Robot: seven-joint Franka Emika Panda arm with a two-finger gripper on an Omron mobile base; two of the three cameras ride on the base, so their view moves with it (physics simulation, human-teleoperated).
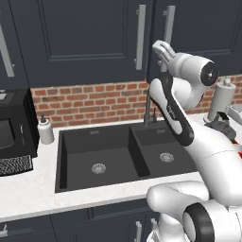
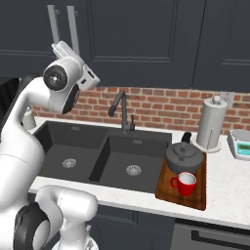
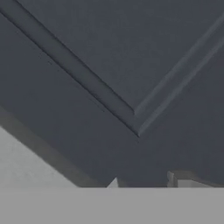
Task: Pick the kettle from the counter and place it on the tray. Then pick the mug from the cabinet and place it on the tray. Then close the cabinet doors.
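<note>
I am looking over the white counter from the right base view, and the brown tray is lying on it just right of the black double sink. The dark grey kettle is sitting on the far half of the tray, and the red mug is standing upright on the near half, just in front of the kettle, its handle pointing left. Behind the tray the white paper-towel roll is standing against the brick wall, with a small scale to its right. The dark faucet is rising behind the sink. The arm is reaching up, and its gripper is sitting right at the lower edge of the cabinet doors, beside the two vertical silver handles; from the left base view I am seeing the same gripper against the door with a silver bar handle just beside it. Both doors are lying flat and flush in each base view. In the hand view I am facing a charcoal door panel close up, and the jaws are standing fully spread with nothing between them. At the far left a soap dispenser is standing beside a black microwave.
</note>
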